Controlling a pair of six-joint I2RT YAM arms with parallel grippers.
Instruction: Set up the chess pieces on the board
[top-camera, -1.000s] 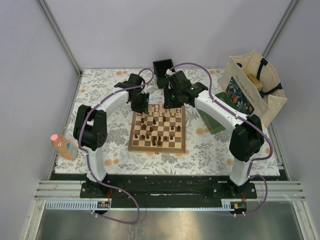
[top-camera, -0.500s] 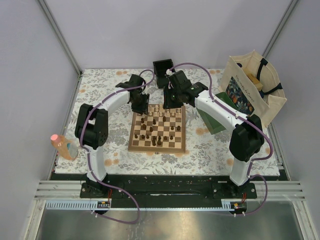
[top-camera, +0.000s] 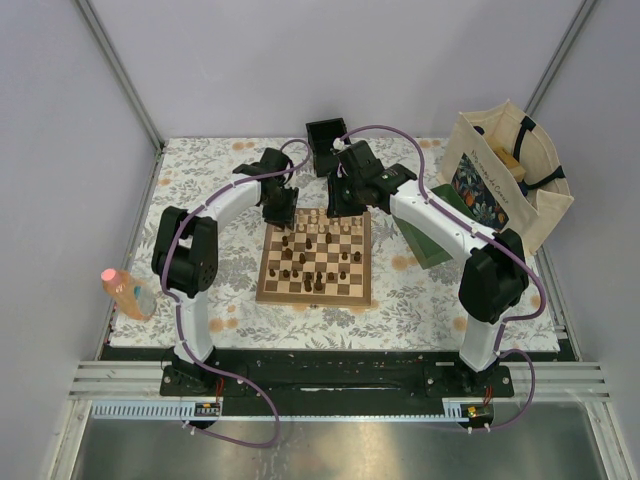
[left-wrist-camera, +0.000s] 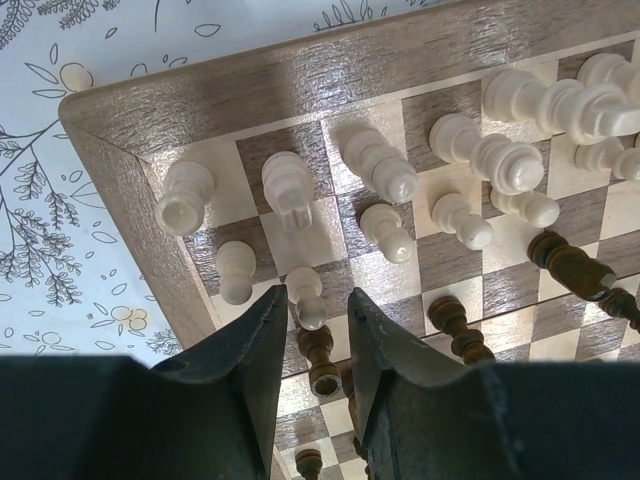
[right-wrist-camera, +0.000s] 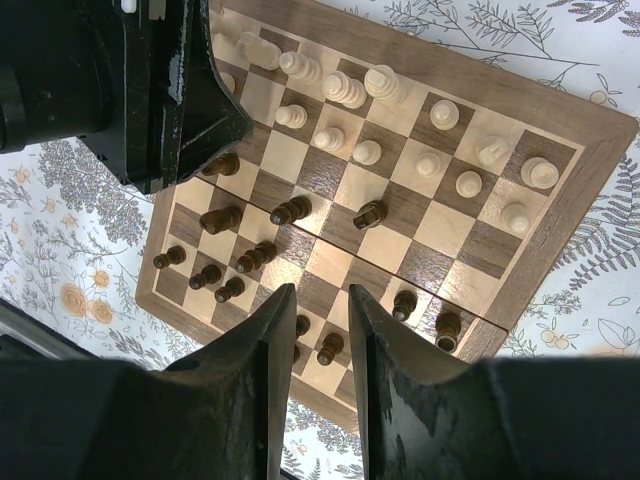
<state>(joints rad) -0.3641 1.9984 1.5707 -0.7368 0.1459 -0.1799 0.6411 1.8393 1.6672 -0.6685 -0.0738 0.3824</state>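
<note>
The board (top-camera: 263, 291) lies mid-table with cream chess pieces (top-camera: 318, 219) along its far side and dark ones (top-camera: 305, 278) scattered toward the near side. My left gripper (top-camera: 280, 211) hovers low over the board's far left corner. In the left wrist view the left gripper (left-wrist-camera: 315, 300) is open by a narrow gap. A cream pawn (left-wrist-camera: 307, 304) and a dark piece (left-wrist-camera: 322, 365) show through that gap, untouched. My right gripper (top-camera: 346, 205) hangs higher over the far edge. In the right wrist view the right gripper (right-wrist-camera: 320, 292) is open and holds nothing, with dark pieces (right-wrist-camera: 330, 350) below it.
A small black box (top-camera: 326, 140) stands behind the board. A green tray (top-camera: 432, 240) lies partly under the right arm, with a tote bag (top-camera: 505, 175) beyond it. A pink bottle (top-camera: 125, 290) lies at the left table edge. A floral cloth (top-camera: 215, 165) covers the table.
The left gripper's jaws have narrowed a little and it has stayed over the board's far left corner. The right gripper has not moved.
</note>
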